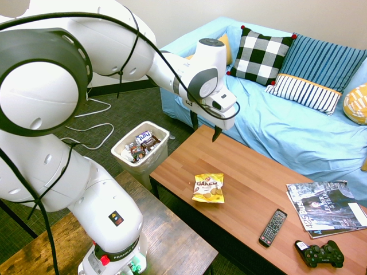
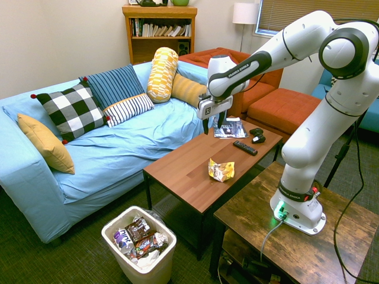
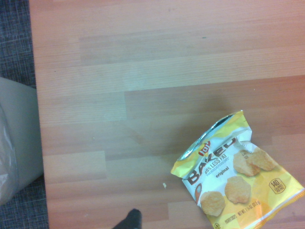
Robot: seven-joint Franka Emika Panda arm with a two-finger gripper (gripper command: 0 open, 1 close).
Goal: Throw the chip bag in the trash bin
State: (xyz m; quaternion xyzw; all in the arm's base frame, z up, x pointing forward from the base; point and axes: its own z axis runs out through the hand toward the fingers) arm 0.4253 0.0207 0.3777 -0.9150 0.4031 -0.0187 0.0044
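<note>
The chip bag (image 1: 208, 188) (image 2: 221, 170) is a small yellow bag with "BAKED" lettering, lying flat near the front edge of the wooden coffee table (image 1: 246, 166). The wrist view shows the chip bag (image 3: 238, 174) from straight above. My gripper (image 1: 205, 127) (image 2: 213, 124) hangs open and empty well above the table, behind the bag and nearer the sofa. On the carpet off the table's end stands the white trash bin (image 1: 155, 163) (image 2: 148, 269), holding several dark wrappers. An edge of the bin (image 3: 14, 143) also shows in the wrist view.
A black remote (image 1: 273, 227), a game controller (image 1: 320, 254) and magazines (image 1: 324, 206) lie at the table's other end. A blue sofa (image 1: 287, 126) with several pillows runs along the far side of the table.
</note>
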